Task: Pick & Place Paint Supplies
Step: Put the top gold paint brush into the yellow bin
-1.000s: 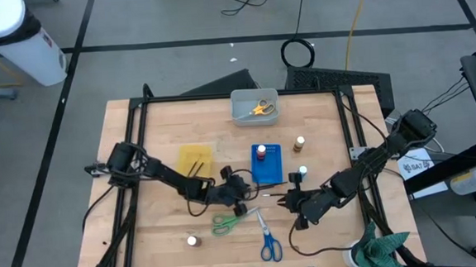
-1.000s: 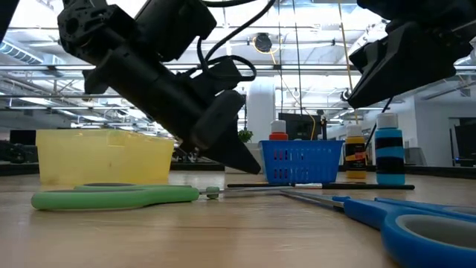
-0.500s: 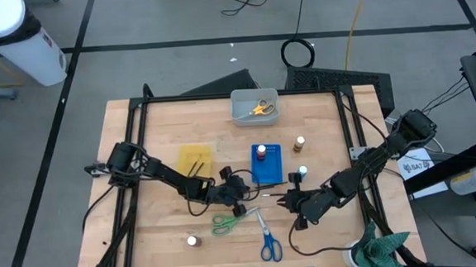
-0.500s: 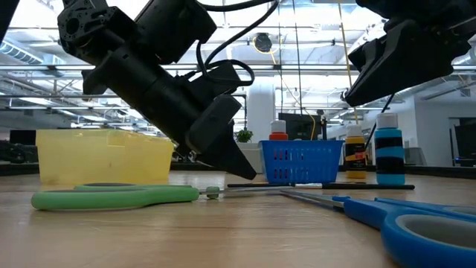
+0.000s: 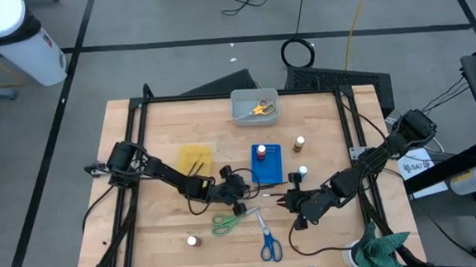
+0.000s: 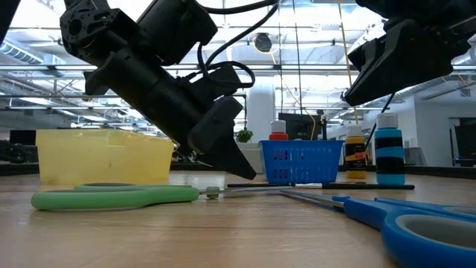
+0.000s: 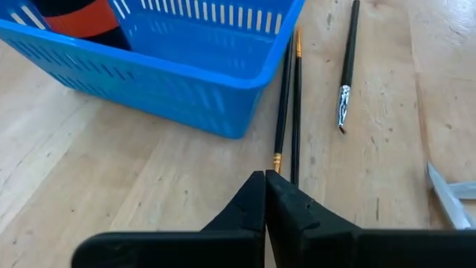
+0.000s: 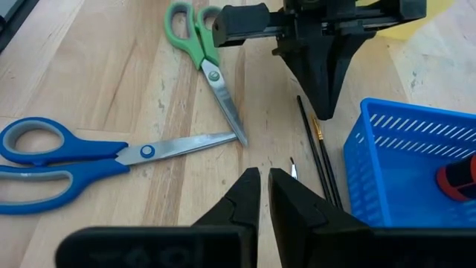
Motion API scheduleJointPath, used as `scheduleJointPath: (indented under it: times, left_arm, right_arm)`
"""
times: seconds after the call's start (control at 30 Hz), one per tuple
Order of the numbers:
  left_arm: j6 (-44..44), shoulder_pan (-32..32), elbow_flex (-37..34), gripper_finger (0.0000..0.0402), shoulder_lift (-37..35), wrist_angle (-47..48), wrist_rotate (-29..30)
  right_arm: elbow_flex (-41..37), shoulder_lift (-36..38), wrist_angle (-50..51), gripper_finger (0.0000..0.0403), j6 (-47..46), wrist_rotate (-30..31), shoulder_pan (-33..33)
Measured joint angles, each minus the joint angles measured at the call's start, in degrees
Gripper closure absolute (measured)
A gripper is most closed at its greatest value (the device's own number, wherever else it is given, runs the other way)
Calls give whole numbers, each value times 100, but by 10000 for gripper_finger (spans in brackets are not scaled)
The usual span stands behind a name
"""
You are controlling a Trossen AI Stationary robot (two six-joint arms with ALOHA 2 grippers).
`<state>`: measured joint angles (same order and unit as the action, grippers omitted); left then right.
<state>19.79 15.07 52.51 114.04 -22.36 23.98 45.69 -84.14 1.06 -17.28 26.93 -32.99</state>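
Wooden tabletop fills the centre of the high view, the blue tray (image 5: 265, 163) at its middle. Just below it, our left gripper (image 7: 265, 186) has its fingers pressed together just short of two thin brushes (image 7: 288, 97) lying alongside the tray wall; neither brush is pinched. Our right gripper (image 8: 259, 182), nearly closed and empty, hovers near the blue scissors (image 8: 67, 152). We judge the lift should go slowly and straight up, clear of the tray's wall.

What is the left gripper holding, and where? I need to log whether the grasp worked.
Nothing, apparently. The left gripper is shut just short of the two brushes beside the blue tray; both lie flat on the table.
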Motion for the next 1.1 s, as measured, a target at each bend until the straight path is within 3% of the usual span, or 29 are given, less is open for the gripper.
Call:
scheduleJointPath:
  times: [0.6,0.8,0.93,1.1]
  left_arm:
    - [-101,-82,48,390,360,-284,-776]
    - [-303,-43,50,388,369,-394,-1569]
    - [-319,-2,50,379,372,-390,-1863]
    - [-459,55,50,395,375,-496,-2183]
  right_arm:
    - [0,0,2,385,22,1,0]
    - [0,0,4,385,24,-1,0]
    - [0,0,4,385,24,-2,0]
    - [0,0,4,385,24,-1,0]
